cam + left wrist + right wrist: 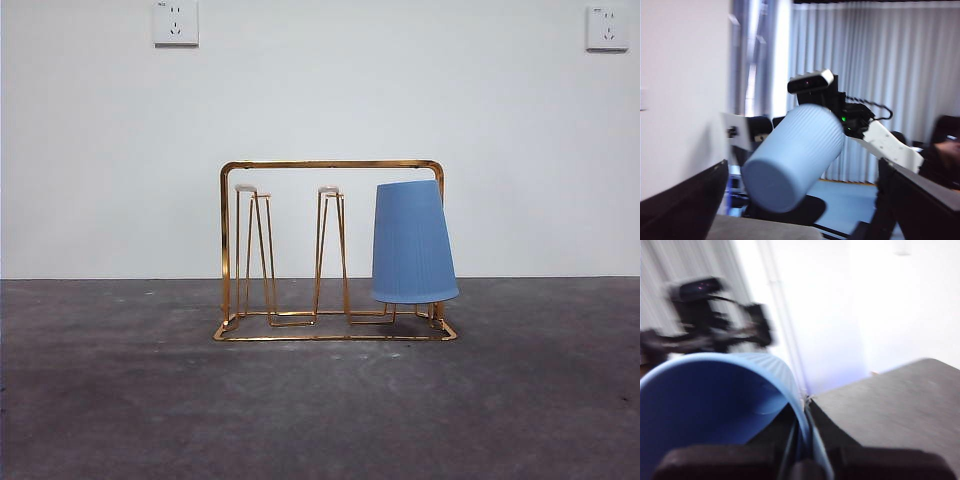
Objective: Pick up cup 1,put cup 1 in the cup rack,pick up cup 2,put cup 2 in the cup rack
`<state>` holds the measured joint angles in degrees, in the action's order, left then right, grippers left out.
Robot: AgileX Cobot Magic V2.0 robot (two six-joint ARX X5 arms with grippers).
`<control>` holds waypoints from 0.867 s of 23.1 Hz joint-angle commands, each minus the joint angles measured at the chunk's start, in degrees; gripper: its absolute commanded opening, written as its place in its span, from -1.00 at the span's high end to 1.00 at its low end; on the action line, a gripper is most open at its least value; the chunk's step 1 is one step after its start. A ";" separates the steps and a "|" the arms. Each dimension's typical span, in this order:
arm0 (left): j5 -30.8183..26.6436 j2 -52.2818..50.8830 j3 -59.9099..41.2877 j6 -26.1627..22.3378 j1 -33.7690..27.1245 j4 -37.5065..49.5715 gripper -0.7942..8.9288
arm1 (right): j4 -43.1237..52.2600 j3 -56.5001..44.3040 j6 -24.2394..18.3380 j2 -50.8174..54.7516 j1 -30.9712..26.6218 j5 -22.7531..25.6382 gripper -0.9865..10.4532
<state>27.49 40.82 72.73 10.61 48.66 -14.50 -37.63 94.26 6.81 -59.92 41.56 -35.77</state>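
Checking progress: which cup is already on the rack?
The upside-down cup on the rack's end peg. The other cup is in the air, gripped at its rim by the right gripper.

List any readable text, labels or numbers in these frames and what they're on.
None readable.
Left wall socket: a small dark mark at its top left corner, too small to read.
Right wall socket: no legible marking.
Blue cup on the cup rack, cup rack: no print visible.
Second blue cup in the right gripper: plain, and the view is blurred.
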 commanded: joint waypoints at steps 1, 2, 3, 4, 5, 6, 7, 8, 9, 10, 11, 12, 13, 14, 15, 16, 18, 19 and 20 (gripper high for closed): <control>2.75 2.34 -0.09 1.49 0.15 2.25 -0.19 | 0.24 -0.24 2.03 -0.17 0.02 -3.06 0.85; 3.87 3.41 -0.09 1.88 0.15 2.80 -0.19 | 0.26 -0.24 2.05 -0.17 0.02 -3.96 0.85; 5.09 4.52 -0.09 2.32 0.15 3.37 -0.19 | 0.24 -0.24 2.12 -0.17 0.02 -4.61 0.85; 6.19 5.51 -0.09 2.78 0.15 3.91 -0.19 | 0.20 -0.24 2.12 -0.17 0.02 -4.79 0.85; 7.45 6.62 -0.09 3.10 0.15 4.63 -0.19 | 0.11 -0.24 2.12 -0.20 0.02 -4.76 0.85; 8.68 7.61 -0.09 3.69 0.15 5.57 -0.19 | 0.09 -0.24 2.10 -0.22 0.02 -4.76 0.85; 9.53 8.37 -0.09 4.44 0.15 6.47 -0.19 | 0.11 -0.24 2.10 -0.28 0.02 -4.76 0.85; 10.49 9.35 -0.09 4.96 0.20 7.32 -0.19 | 0.17 -0.24 2.10 -0.33 0.02 -4.83 0.85; 11.23 10.27 -0.09 5.44 0.31 8.04 -0.19 | 0.17 -0.24 2.10 -0.33 0.04 -4.85 0.85; 11.58 11.02 -0.09 5.73 0.44 8.44 -0.19 | 0.15 -0.24 2.10 -0.33 0.04 -5.03 0.85; 11.56 11.74 -0.09 5.97 0.63 8.83 -0.19 | 0.13 -0.24 2.08 -0.33 0.04 -5.38 0.85; 11.56 12.39 -0.09 6.03 0.90 9.40 -0.19 | 0.17 -0.24 2.08 -0.33 0.04 -5.77 0.85; 11.56 12.98 -0.09 6.14 1.14 9.88 -0.19 | 0.22 -0.24 2.05 -0.33 0.04 -5.90 0.85; 11.56 13.55 -0.09 6.32 1.44 10.60 -0.19 | 0.28 -0.24 2.05 -0.33 0.04 -5.88 0.85; 11.54 14.03 -0.09 6.29 1.70 11.21 -0.19 | 0.33 -0.24 2.03 -0.33 0.04 -5.90 0.85; 11.54 14.40 -0.09 6.32 1.90 11.82 -0.19 | 0.33 -0.24 2.03 -0.33 0.04 -5.92 0.85; 11.54 15.17 -0.09 6.36 2.25 13.73 -0.19 | 0.31 -0.24 1.99 -0.33 0.04 -5.99 0.85; 11.54 15.45 -0.09 6.38 2.40 14.47 -0.19 | 0.31 -0.24 1.99 -0.35 0.04 -6.05 0.85; 11.54 15.67 -0.09 6.78 2.60 15.39 -0.19 | 0.37 -0.24 1.99 -0.55 0.04 -6.08 0.85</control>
<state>38.70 56.42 72.71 16.75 51.05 -0.05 -37.78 94.19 8.38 -60.38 41.56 -41.63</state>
